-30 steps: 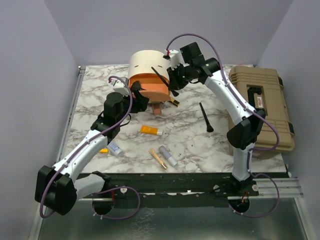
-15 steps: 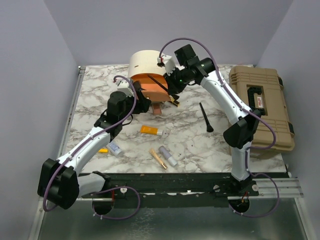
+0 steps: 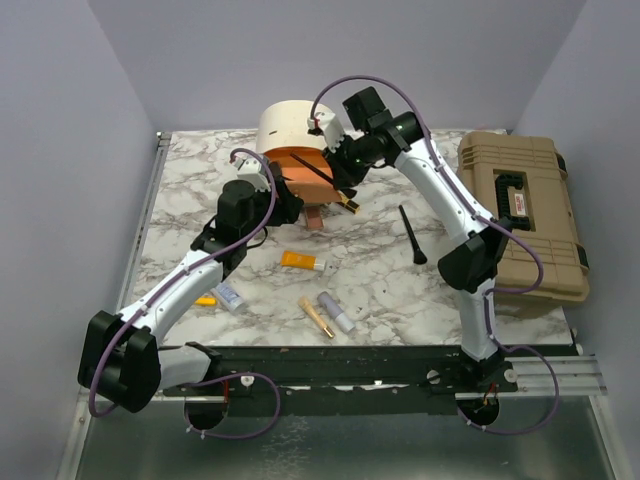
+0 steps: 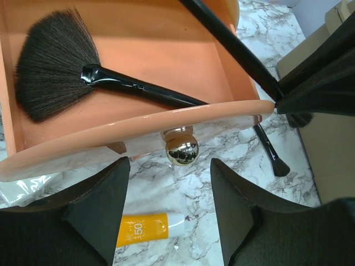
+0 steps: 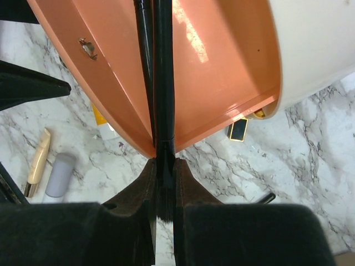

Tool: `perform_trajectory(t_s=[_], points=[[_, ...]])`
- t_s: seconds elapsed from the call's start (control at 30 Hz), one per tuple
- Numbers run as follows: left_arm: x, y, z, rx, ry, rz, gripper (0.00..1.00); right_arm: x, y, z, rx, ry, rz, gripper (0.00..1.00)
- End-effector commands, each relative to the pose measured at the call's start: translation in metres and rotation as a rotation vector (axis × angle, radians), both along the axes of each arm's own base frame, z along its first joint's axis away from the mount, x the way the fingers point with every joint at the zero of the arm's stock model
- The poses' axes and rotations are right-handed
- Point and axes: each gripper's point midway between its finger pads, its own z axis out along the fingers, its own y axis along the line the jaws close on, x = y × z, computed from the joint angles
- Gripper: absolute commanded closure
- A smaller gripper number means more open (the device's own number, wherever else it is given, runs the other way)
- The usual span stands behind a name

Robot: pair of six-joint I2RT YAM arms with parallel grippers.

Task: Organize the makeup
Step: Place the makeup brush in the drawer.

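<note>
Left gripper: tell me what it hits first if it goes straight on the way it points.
The left gripper would likely meet the gold knob on the orange drawer front first; depth is unclear.

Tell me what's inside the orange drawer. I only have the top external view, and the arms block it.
Observer: One fan brush lies flat on the floor of the drawer.
Operator: Confirm the right end effector's grip.
Observer: The right end effector is shut on a thin black brush, whose handle reaches in over the drawer's rim.
Operator: Report the left end effector.
Observer: The left end effector is open. The drawer's gold knob sits just ahead of the gap between its fingers, and they do not touch it.
</note>
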Motion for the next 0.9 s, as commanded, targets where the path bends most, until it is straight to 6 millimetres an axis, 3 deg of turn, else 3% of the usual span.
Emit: perform_trajectory(t_s=[0.0, 0.13, 0.33, 0.67, 0.87], points=[[0.002, -0.008, 0.017, -0.015, -0.038, -0.036, 0.38, -0.004, 0.001, -0.010, -0.039, 0.019, 0.024, 0.97], [0.002, -0.006, 0.019, -0.011, -0.044, -0.032, 0.40, 0.009, 0.000, -0.010, -0.077, -0.038, -0.051, 0.97], [0.001, -0.007, 0.017, -0.020, -0.034, -0.032, 0.40, 0.008, 0.008, -0.023, -0.140, -0.063, -0.044, 0.94], [0.001, -0.009, 0.012, -0.015, -0.021, -0.039, 0.40, 0.024, 0.018, 0.000, -0.107, -0.167, -0.080, 0.89], [0.004, -0.011, 0.010, -0.015, -0.014, -0.046, 0.41, 0.027, 0.026, -0.004, -0.094, -0.167, -0.060, 0.86]])
